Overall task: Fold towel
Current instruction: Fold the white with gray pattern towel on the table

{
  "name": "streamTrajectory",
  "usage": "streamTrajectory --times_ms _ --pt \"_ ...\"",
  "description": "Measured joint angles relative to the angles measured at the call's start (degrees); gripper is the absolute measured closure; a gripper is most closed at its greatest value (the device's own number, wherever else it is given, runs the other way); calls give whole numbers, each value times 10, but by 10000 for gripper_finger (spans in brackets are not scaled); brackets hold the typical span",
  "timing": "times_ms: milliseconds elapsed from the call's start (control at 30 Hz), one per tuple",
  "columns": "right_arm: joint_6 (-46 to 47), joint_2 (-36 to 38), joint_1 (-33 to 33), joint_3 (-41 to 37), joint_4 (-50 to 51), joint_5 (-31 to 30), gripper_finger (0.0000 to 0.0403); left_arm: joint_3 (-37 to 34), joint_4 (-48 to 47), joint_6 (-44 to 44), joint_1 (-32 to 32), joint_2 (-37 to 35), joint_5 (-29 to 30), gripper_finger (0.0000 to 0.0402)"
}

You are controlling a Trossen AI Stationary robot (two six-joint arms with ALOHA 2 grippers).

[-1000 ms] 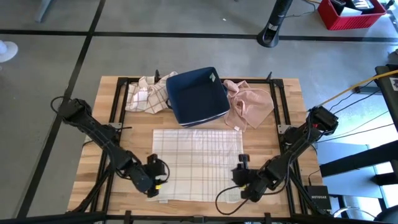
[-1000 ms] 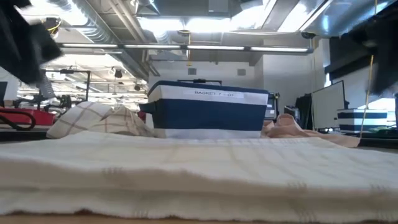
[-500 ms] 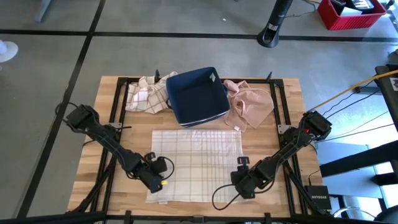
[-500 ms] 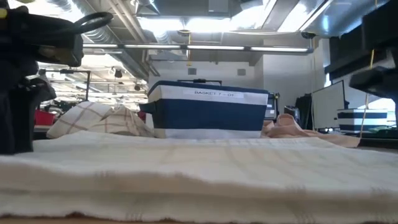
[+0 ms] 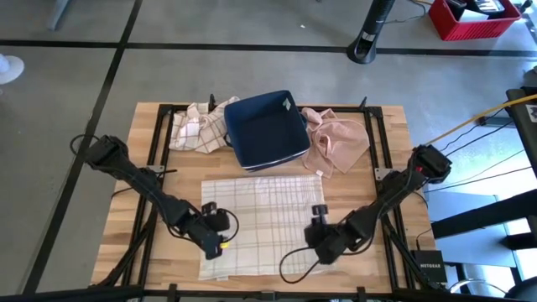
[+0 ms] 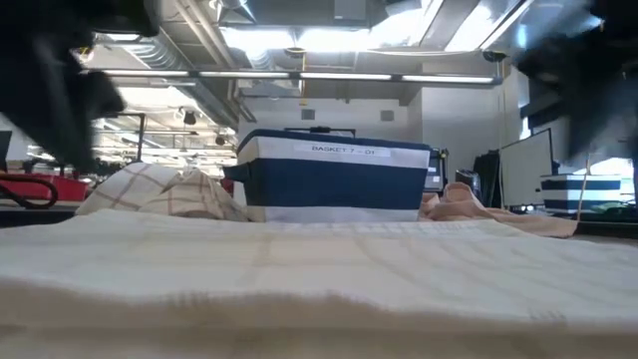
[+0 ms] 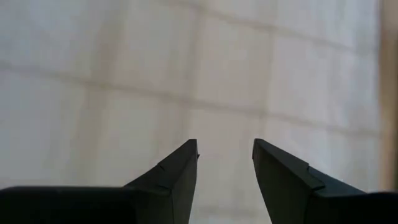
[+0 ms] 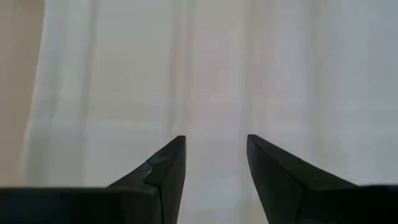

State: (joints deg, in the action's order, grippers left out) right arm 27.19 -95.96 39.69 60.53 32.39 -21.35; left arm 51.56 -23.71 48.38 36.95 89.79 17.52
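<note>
Below: towel (image 5: pixel 262 220) is spread under both grippers, long axis left-to-right.
Left gripper (image 7: pixel 225 152): parted, empty.
Right gripper (image 8: pixel 216 146): parted, empty.

Low view: both arms only dark blurs, one at upper-left corner, one at upper right, cut off by frame edges; grippers not distinguishable there. Towel (image 6: pixel 319 279) fills the foreground, near edge out of focus, its corners off-frame both sides. Basket (image 6: pixel 334 175) label text readable. High view: left gripper (image 5: pixel 210 220) & right gripper (image 5: pixel 317 220) sit over towel's side edges, fingers too small to make out; cloth under them hidden. Towel's near corners in view. Wrist views: only fingertips (image 7: pixel 180 165) show, rest of each gripper cut off at frame bottom; towel (image 8: pixel 205 74) weave blurred, edges run out of frame.
</note>
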Motion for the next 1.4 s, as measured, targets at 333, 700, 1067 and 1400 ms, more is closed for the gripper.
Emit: streamTrajectory --times_ms 333,700,1067,1400 --pt "-43 0 -96 -107 -127 123 230 -47 -43 -37 -39 33 -21 254" --pt "13 7 -90 -131 -113 171 230 -49 -59 -8 -33 32 -58 254" --pt "-72 59 -92 -78 -82 87 230 17 -75 -73 -35 31 -52 254" --pt "-96 46 -108 -78 -107 128 230 4 -65 -50 -34 31 16 254"
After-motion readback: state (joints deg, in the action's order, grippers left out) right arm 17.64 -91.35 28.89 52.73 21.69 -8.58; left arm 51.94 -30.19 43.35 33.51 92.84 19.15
